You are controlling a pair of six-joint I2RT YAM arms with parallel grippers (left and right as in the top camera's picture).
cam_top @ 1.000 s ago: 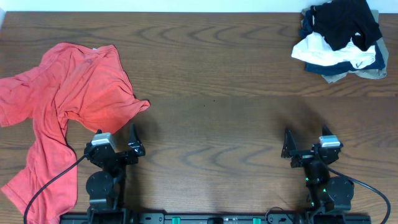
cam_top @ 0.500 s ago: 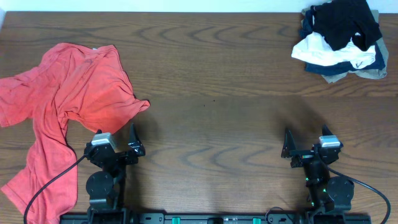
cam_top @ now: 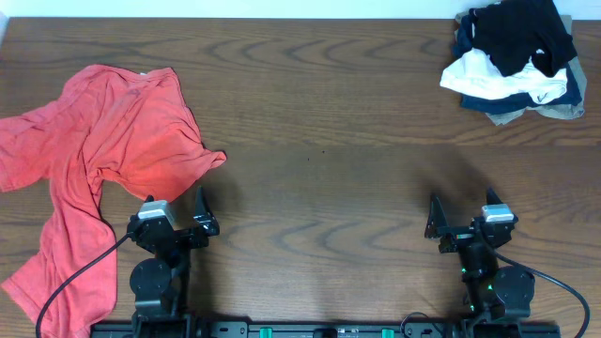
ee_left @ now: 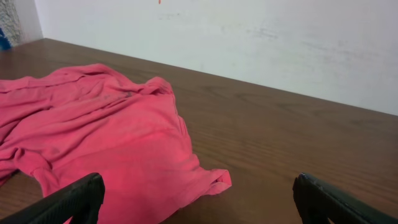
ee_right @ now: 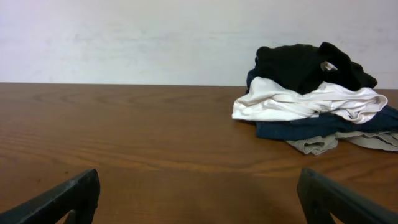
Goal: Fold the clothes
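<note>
The coral-red T-shirt (cam_top: 113, 141) lies crumpled and unfolded on the left part of the table. One sleeve (cam_top: 214, 160) pokes out to the right, and a long part trails toward the front left edge. In the left wrist view the shirt (ee_left: 112, 130) fills the left half. My left gripper (cam_top: 174, 200) sits at the front, just right of the trailing cloth and below the sleeve. It is open (ee_left: 199, 202) with nothing between its fingers. My right gripper (cam_top: 460, 202) rests at the front right, far from the shirt. It is open (ee_right: 200, 199) over bare wood.
A heap of black, white, navy and tan garments (cam_top: 515, 56) sits at the back right corner and shows ahead of the right gripper as the heap (ee_right: 311, 93). The wooden table (cam_top: 319, 122) stretches between shirt and heap. A pale wall stands behind.
</note>
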